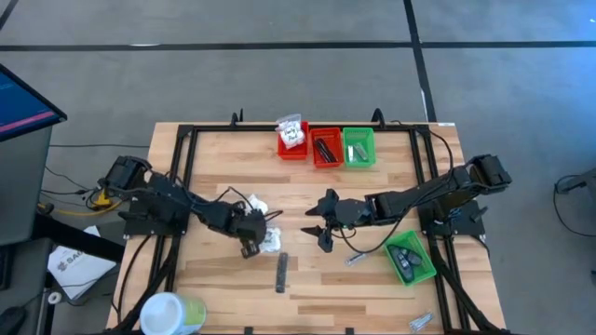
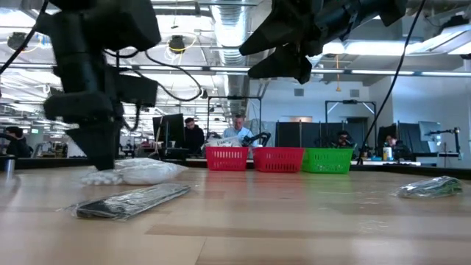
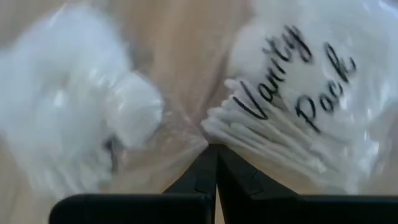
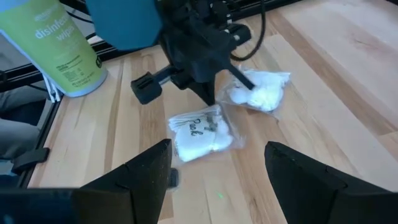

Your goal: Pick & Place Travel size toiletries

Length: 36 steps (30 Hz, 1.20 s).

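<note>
left wrist view is showing the left end effector pressed together, its tips pinching the clear plastic between the vanity pack packet and a second white packet lying on the table, likely to lift one. the right end effector is hovering spread nearby.

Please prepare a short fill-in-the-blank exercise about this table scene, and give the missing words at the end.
1. The left gripper is shut, its tip down between two white ____ packets.
2. The packet beside its fingers has the printed words "Vanity ____".
3. At the table's far edge stand two red bins and one ____ bin.
4. The right gripper hangs over the table with its jaws ____.

Missing words: plastic; Pack; green; open
</note>
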{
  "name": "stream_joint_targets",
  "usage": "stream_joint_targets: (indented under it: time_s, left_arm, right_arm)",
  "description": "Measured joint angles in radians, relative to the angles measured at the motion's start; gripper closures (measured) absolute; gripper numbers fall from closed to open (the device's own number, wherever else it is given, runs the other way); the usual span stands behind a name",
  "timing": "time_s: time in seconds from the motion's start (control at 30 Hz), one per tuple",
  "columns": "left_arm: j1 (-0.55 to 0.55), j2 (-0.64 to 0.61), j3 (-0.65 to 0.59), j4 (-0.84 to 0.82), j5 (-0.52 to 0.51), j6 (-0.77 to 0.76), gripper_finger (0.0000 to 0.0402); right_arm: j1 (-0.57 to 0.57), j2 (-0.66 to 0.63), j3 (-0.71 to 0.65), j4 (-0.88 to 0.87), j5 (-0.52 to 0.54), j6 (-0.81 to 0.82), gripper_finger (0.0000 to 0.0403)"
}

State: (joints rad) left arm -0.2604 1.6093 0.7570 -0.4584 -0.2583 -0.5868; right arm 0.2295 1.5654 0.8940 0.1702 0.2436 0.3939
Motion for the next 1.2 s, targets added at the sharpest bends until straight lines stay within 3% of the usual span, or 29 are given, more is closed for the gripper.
stream_joint_targets:
  time_s: [0.13,0.3,0.43,0.67,0.83,1.03,1.2]
  left_arm:
    - [0.058,0.004,0.015,0.178,-0.041,0.144,0.0401]
    - [0.105,0.005,0.014,0.367,0.072,0.293,0.0401]
    - [0.096,-0.009,0.013,0.337,0.022,0.315,0.0401]
    - [-0.051,-0.036,0.013,0.256,0.057,0.173,0.0401]
    - [-0.173,-0.036,0.001,0.256,-0.02,0.09,0.0401]
    - [-0.197,-0.036,-0.041,0.259,-0.081,0.03,0.0401]
    - [-0.188,-0.036,-0.115,0.277,-0.094,-0.031,0.0401]
  right_arm:
    - [0.0,0.012,0.0,0.014,0.0,0.0,0.0155]
    - [-0.002,0.054,0.001,0.04,-0.032,0.006,0.0155]
    - [-0.012,0.081,0.001,0.059,-0.09,0.022,0.0155]
    - [-0.039,0.092,-0.001,0.035,-0.155,0.165,0.0155]
    - [-0.039,0.092,-0.001,0.026,-0.169,0.2,0.0155]
    - [0.009,0.092,0.0,0.06,-0.17,0.174,0.0153]
    - [-0.03,0.097,0.0,0.01,-0.139,0.311,0.0153]
